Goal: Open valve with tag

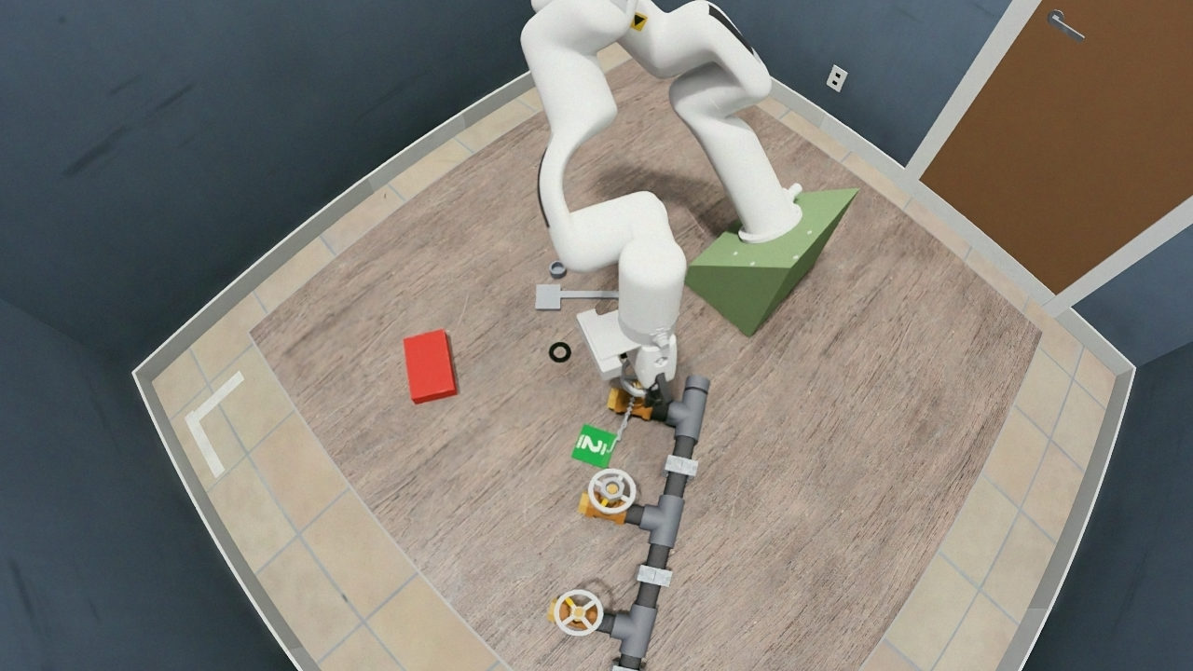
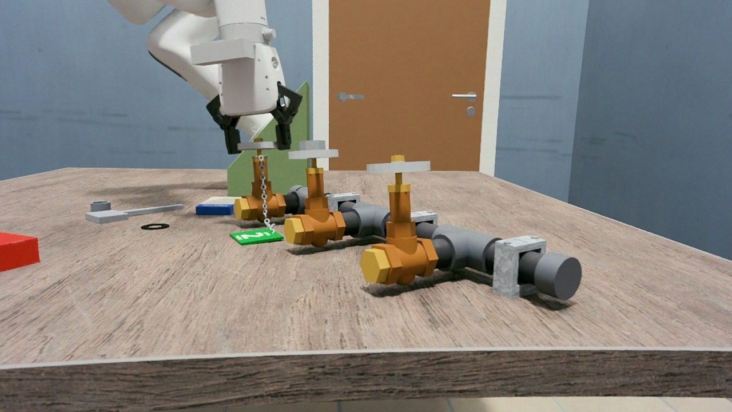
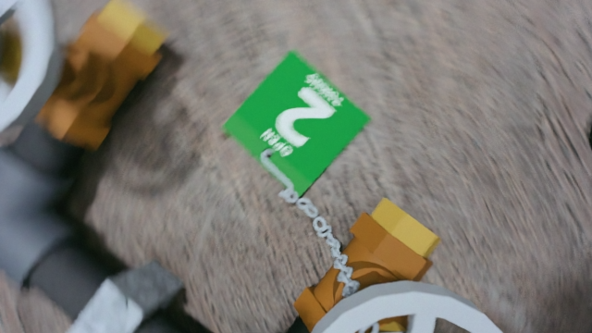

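Note:
Three brass valves with white handwheels branch off a grey pipe. The far valve has a chain down to a green tag that reads "OPEN 2 TURNS"; the tag also shows in the side view and in the blurred wrist view. My gripper is open, with one finger on each side of this valve's handwheel, at wheel height. The middle valve and the near valve stand free.
A red block, a black ring, a grey wrench-like tool and a small grey cap lie left of the arm. A blue and white pad lies behind the far valve. The green base wedge stands behind.

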`<state>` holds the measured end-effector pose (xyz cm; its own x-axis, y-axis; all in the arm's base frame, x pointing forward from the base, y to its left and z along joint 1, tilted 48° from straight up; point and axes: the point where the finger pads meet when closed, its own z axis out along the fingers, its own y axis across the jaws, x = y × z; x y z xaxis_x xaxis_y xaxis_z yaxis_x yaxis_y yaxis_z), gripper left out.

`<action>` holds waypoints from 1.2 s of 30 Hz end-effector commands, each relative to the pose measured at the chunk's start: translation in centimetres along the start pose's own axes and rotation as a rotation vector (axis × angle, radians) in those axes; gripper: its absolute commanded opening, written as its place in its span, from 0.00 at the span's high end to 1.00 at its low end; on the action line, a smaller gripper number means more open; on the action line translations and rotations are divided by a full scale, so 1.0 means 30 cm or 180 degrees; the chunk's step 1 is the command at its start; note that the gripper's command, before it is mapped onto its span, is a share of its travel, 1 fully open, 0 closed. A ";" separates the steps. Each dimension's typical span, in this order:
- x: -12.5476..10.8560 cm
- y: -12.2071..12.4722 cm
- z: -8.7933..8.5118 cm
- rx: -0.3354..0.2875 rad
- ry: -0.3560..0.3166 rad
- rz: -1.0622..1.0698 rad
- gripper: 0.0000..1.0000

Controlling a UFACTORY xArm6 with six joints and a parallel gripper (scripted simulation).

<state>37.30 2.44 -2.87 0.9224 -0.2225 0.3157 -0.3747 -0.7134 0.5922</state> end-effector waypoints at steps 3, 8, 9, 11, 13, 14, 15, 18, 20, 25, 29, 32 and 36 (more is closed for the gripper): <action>0.002 -0.002 -0.003 0.0028 0.0083 0.1205 0.00; 0.002 -0.002 -0.003 0.0042 0.0090 0.1996 0.00; 0.002 -0.002 -0.003 0.0042 0.0090 0.1996 0.00; 0.002 -0.002 -0.003 0.0050 0.0116 0.2454 0.00; 0.002 -0.002 -0.003 0.0055 0.0133 0.2691 0.00; 0.002 -0.002 -0.003 0.0058 0.0147 0.2824 0.00; 0.002 -0.002 -0.003 0.0063 0.0166 0.2973 0.00; 0.002 -0.002 -0.003 0.0079 0.0234 0.3315 0.00; 0.002 -0.002 -0.003 0.0079 0.0234 0.3315 0.00; 0.002 -0.002 -0.003 0.0079 0.0234 0.3315 1.00; 0.002 -0.002 -0.003 0.0079 0.0234 0.3315 1.00; 0.002 -0.002 -0.003 0.0079 0.0234 0.3315 1.00; 0.002 -0.002 -0.003 0.0079 0.0234 0.3315 1.00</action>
<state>37.29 2.45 -2.87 0.1369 -0.6942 0.7066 -0.9788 -0.2046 -0.0114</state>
